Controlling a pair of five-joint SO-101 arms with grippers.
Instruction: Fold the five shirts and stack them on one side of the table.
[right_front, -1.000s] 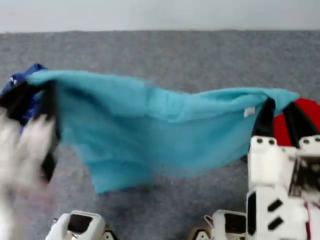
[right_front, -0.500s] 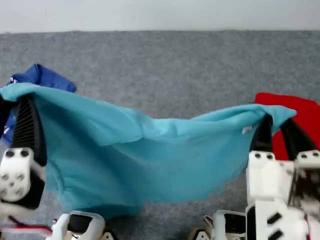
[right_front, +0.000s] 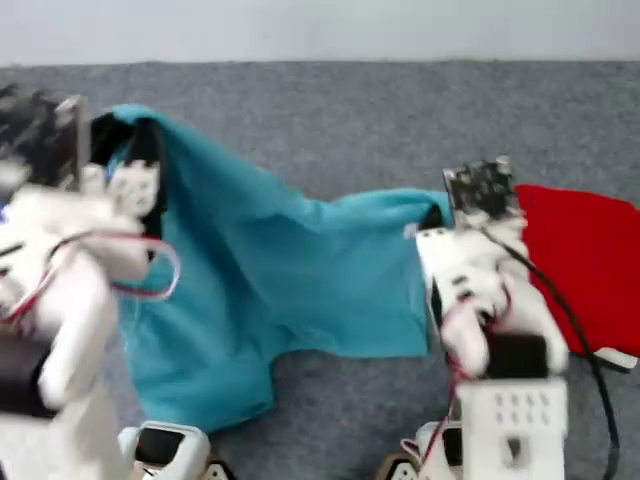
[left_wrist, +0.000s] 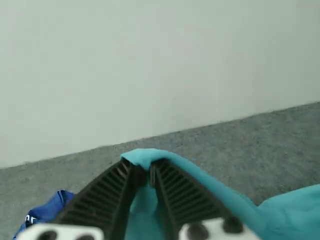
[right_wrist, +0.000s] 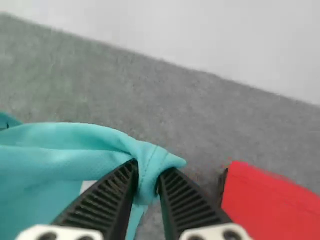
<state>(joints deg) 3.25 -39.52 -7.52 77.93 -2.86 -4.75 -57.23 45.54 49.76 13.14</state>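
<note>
A teal shirt (right_front: 290, 270) hangs spread between my two arms above the grey table. My left gripper (left_wrist: 148, 172) is shut on one corner of the teal shirt (left_wrist: 150, 157), held high at the left of the high view (right_front: 135, 140). My right gripper (right_wrist: 146, 180) is shut on the other corner of the teal shirt (right_wrist: 145, 155), seen in the high view at centre right (right_front: 432, 215). The shirt's lower part drapes onto the table near the front left. A red shirt (right_front: 585, 260) lies flat at the right, also visible in the right wrist view (right_wrist: 270, 207). A blue shirt (left_wrist: 42, 212) lies at the far left.
The grey carpeted table (right_front: 340, 110) runs back to a pale wall (right_front: 320, 30). The arm bases (right_front: 160, 450) stand at the front edge.
Both arms moved inward toward each other, carrying the teal shirt; its lower part now lies on the table and the corners are closer together.
</note>
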